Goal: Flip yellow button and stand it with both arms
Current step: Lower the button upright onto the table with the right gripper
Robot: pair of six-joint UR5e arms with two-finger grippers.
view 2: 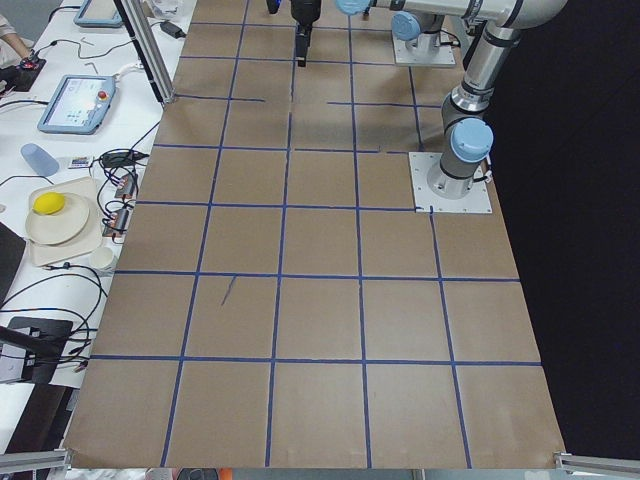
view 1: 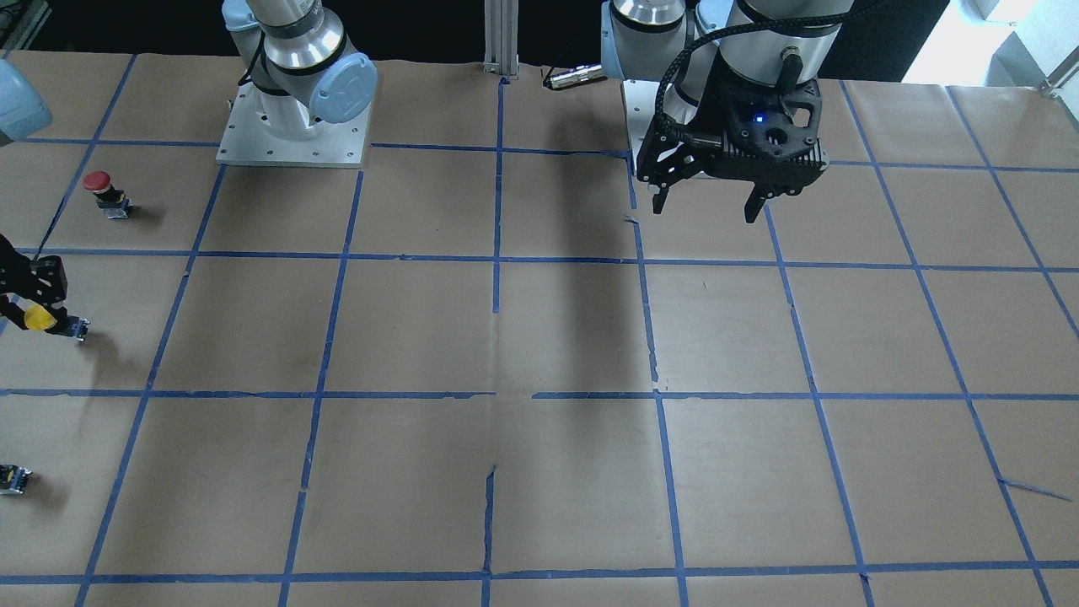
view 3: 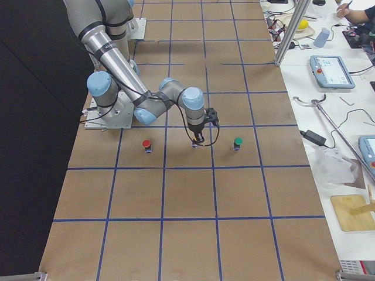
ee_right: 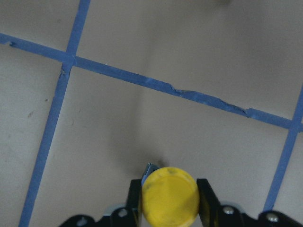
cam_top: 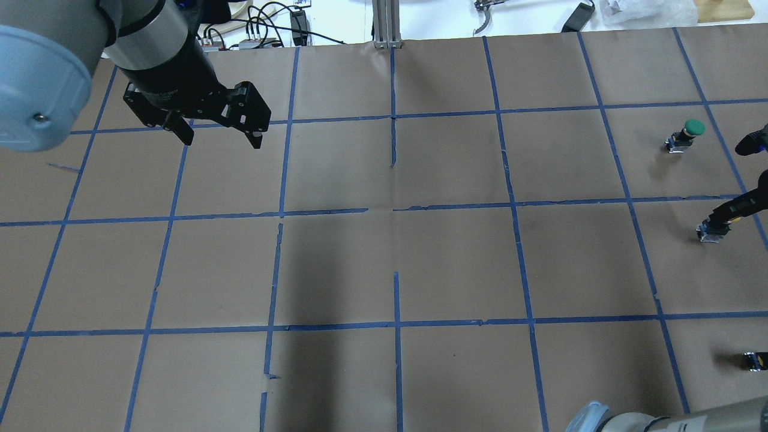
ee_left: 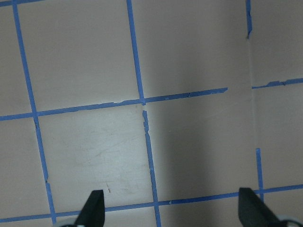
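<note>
The yellow button sits between my right gripper's fingers, cap toward the wrist camera. In the front view my right gripper is at the far left edge, shut on the yellow cap. The button's grey base points sideways and down, close to the paper. I cannot tell whether it touches. From overhead the base shows under the right gripper at the right edge. My left gripper hangs open and empty, far away near its own base, also seen from overhead.
A red-capped button stands beyond the right gripper, toward the robot. A green-capped button stands on its other side. The small dark block at the overhead view's right edge is the red-capped button's base. Brown paper with a blue tape grid covers the table.
</note>
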